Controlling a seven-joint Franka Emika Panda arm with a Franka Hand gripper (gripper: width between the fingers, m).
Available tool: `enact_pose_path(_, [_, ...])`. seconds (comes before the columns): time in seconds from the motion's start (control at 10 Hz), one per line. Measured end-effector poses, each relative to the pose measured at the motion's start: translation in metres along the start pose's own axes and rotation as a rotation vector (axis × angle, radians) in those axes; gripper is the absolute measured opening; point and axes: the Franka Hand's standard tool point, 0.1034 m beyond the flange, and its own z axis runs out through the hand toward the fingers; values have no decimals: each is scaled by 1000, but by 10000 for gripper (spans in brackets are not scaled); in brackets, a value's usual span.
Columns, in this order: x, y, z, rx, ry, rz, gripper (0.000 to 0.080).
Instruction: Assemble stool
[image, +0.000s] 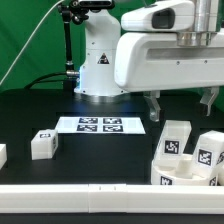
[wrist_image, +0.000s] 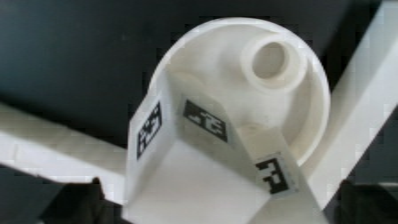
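Observation:
In the exterior view, a cluster of white tagged stool parts (image: 190, 155) stands at the right, near the front rail. My gripper (image: 180, 104) hangs open just above that cluster, with one finger (image: 151, 106) on each side. In the wrist view a white stool part (wrist_image: 240, 90) with a round hole and several tags fills the picture. It lies between and beyond my wide-apart dark fingers (wrist_image: 68, 205), and I see no contact with it. One loose white leg (image: 42, 144) sits on the black table at the exterior view's left. Another white piece (image: 2, 155) is cut by the left edge.
The marker board (image: 100, 124) lies flat in the middle of the table, in front of the arm's white base (image: 100, 70). A long white rail (image: 100, 192) runs along the front edge. A green backdrop stands behind the table.

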Motion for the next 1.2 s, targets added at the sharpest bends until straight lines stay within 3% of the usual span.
enact_pose_path(1.0, [-5,17,8,-64,-69,-707,649])
enact_pose_path(1.2, [-7,20,10,-66,-85,-818,649])
